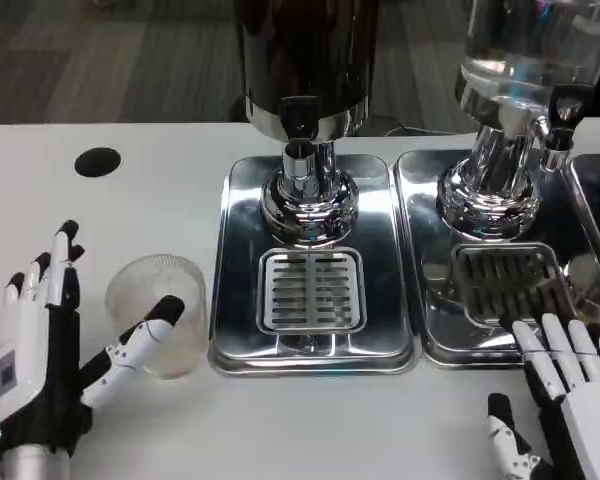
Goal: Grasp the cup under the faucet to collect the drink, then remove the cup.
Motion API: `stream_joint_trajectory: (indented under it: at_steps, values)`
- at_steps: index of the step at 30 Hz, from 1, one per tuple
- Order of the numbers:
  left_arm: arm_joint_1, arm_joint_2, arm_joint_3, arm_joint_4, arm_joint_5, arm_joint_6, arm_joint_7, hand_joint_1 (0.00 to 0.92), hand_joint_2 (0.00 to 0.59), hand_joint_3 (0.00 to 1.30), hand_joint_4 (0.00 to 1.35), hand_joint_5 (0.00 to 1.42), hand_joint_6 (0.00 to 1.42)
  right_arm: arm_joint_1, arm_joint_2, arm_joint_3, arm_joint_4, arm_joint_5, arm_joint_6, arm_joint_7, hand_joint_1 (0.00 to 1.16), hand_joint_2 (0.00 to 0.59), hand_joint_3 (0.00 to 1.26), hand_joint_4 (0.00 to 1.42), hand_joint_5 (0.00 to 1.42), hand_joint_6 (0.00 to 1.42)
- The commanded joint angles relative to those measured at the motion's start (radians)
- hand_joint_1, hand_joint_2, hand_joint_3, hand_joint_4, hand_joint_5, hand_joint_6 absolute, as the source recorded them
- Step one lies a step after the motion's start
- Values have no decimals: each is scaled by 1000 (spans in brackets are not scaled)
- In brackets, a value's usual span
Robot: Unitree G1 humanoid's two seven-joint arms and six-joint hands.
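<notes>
The spread, empty left hand (40, 365) has its thumb in front of the ribbed clear plastic cup (158, 312); the right hand (570, 395) lies spread and empty.

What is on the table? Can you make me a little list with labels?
cup: clear plastic cup, upright on the white table, left of the trays
left hand: open, thumb in front of the cup
right hand: open, at the right tray's front edge
dispensers: dark dispenser over the left shiny steel drip tray; clear dispenser to its right
</notes>
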Motion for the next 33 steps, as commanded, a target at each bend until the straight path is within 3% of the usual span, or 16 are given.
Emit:
stream_joint_trajectory:
  at_steps: [1, 16, 33]
  values:
    - [10, 5, 4, -12, 9, 7, 2, 0, 28, 5, 0, 39, 8, -18, 5, 7, 8, -2, -7, -4, 36, 461, 102, 0, 0, 0]
    - [-60, -4, -56, 42, 63, 42, 2, 4, 31, 24, 0, 84, 45, 1, 4, 3, 3, 6, -12, -22, 38, 461, 120, 1, 0, 0]
    - [-89, -10, -95, 119, 58, 55, 19, 117, 42, 86, 0, 201, 187, -3, -2, -8, 7, 17, -34, -22, 42, 462, 134, 10, 0, 0]
